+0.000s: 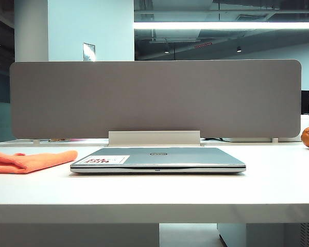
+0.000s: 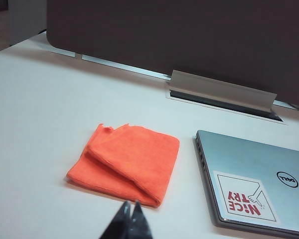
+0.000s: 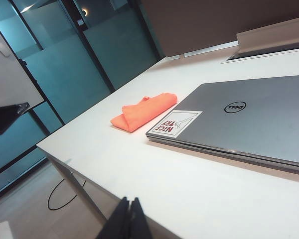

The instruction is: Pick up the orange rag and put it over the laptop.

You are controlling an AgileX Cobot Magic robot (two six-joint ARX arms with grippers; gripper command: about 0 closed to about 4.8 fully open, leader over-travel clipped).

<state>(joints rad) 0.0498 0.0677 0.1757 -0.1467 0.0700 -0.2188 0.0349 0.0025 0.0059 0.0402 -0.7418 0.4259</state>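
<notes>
Orange folded cloth rag (image 2: 125,164) flat on white table (image 2: 35,114), beside closed silver-grey laptop (image 2: 259,184). Left tool (image 2: 131,206), right tool (image 3: 128,201): jaws together, empty. Pre-grasp; next: open left, descend.

A closed silver-grey laptop (image 3: 249,119) lies flat on a white surface (image 3: 189,184), a white sticker with red print (image 3: 175,123) on its lid. A folded orange rag (image 3: 143,111) lies just beside it. The right tool (image 3: 128,219) hangs near the surface's edge, fingers pressed together.
</notes>
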